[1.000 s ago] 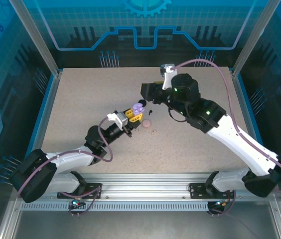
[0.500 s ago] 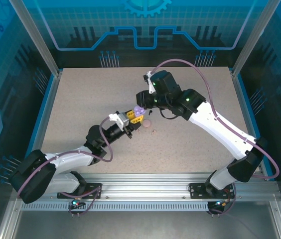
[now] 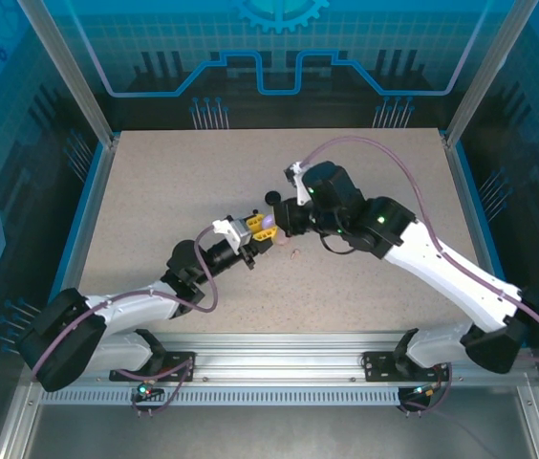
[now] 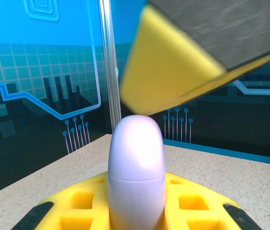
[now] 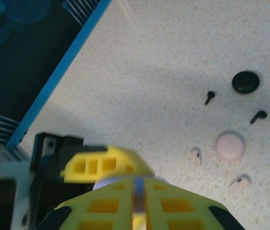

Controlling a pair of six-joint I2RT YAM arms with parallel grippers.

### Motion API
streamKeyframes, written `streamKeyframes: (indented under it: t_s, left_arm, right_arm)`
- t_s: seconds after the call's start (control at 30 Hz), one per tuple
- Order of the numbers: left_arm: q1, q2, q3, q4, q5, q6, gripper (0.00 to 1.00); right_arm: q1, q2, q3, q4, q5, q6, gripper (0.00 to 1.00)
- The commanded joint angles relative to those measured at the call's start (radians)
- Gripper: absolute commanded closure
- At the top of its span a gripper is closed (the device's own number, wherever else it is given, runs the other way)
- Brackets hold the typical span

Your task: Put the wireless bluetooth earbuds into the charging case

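Partly hidden: lilac case (image 4: 136, 167).

A pale speckled surface (image 3: 155, 182), edged by a blue strip (image 3: 89, 206), sits inside an enclosure. Aluminium posts (image 3: 62, 67) rise at its far corners. Blue circuit-patterned panels (image 3: 269, 57) wall it in, and a metal rail (image 3: 279, 368) runs along the near edge.
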State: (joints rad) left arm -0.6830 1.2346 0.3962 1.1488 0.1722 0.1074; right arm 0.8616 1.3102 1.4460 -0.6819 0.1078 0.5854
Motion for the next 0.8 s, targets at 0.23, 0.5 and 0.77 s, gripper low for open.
streamKeyframes:
  t_s: [0.23, 0.5, 0.77]
  left_arm:
    - [0.002, -0.027, -0.001, 0.023, -0.058, -0.029, 1.00]
    - [0.050, -0.098, 0.019, -0.351, -0.189, -0.305, 1.00]
    - [0.219, -0.158, 0.046, -0.714, -0.126, -0.497, 1.00]
  right_arm:
    - [-0.030, -0.141, -0.061, 0.020, 0.128, 0.069, 0.69]
    - [-0.039, -0.194, -0.287, 0.108, 0.173, 0.147, 0.47]
    - [0.035, -0.079, -0.397, 0.233, 0.216, 0.197, 0.44]
